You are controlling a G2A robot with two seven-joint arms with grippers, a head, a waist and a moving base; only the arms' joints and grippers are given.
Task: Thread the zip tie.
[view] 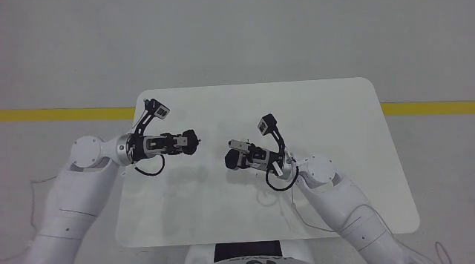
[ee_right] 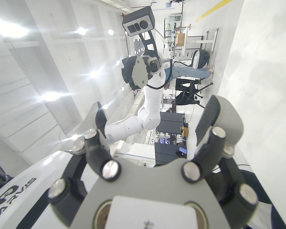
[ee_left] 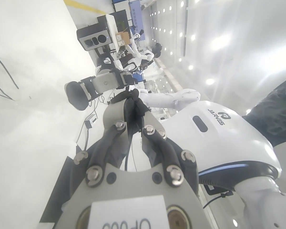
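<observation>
My left gripper [view: 193,142] hovers over the white table [view: 334,108], pointing at my right gripper [view: 230,159], a short gap between them. In the left wrist view its black fingertips [ee_left: 133,96] are pressed shut. A thin dark strand [ee_left: 128,144] runs back between the fingers; I cannot tell if it is the zip tie. The right gripper [ee_right: 155,117] stands open with nothing between its ribbed pads [ee_right: 206,117]. Each wrist view shows the other gripper farther off: the right one [ee_left: 77,95] and the left one [ee_right: 133,75].
Thin dark lines [ee_left: 4,77] cross the table surface at the edge of the left wrist view; what they are is unclear. Yellow floor stripes [view: 44,114] run beside the table.
</observation>
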